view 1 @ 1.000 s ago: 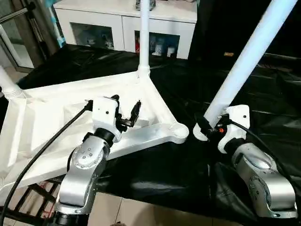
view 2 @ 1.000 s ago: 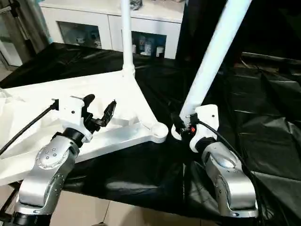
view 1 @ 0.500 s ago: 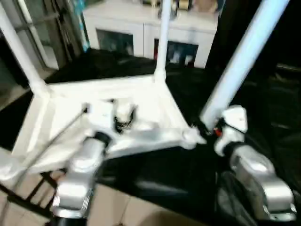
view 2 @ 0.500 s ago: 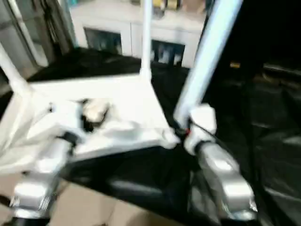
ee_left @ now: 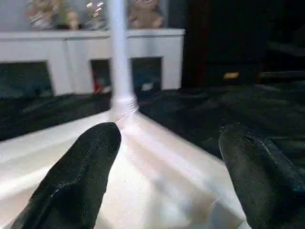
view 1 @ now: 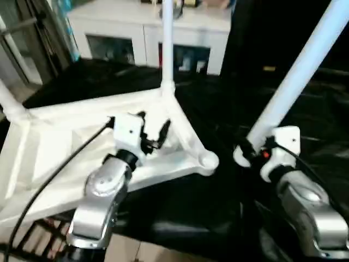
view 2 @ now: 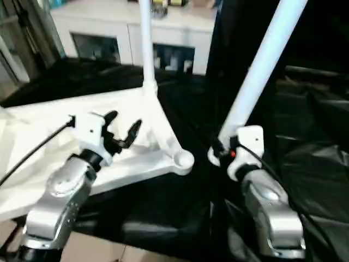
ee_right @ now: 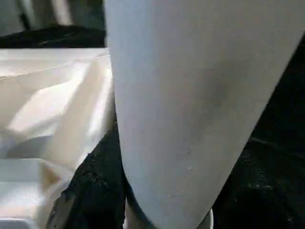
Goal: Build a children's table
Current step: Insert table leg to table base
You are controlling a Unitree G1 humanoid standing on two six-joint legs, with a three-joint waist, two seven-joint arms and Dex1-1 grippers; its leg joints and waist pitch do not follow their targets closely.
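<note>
The children's table top point(view 1: 49, 147) lies upside down on the black sheet, ribbed side up. One white leg point(view 1: 167, 43) stands upright in its far corner socket, and another leg point(view 1: 8, 103) stands at the left corner. The near corner socket point(view 1: 208, 160) is empty. My left gripper point(view 1: 154, 128) hovers open above the underside, its black fingers point(ee_left: 81, 176) spread with nothing between them. My right gripper point(view 1: 246, 149) is shut on the thick lower end of a third leg point(view 1: 297, 71). That leg tilts up to the right, its end just right of the empty socket.
A white cabinet point(view 1: 125, 33) with glass doors stands behind the work table. The black sheet point(view 1: 191, 218) covers the table in front of and to the right of the top. A cable point(view 1: 54, 174) runs from my left wrist towards the near left.
The whole picture swung and settled again, so the camera moved. Both grippers and the held leg keep about the same places relative to the table top.
</note>
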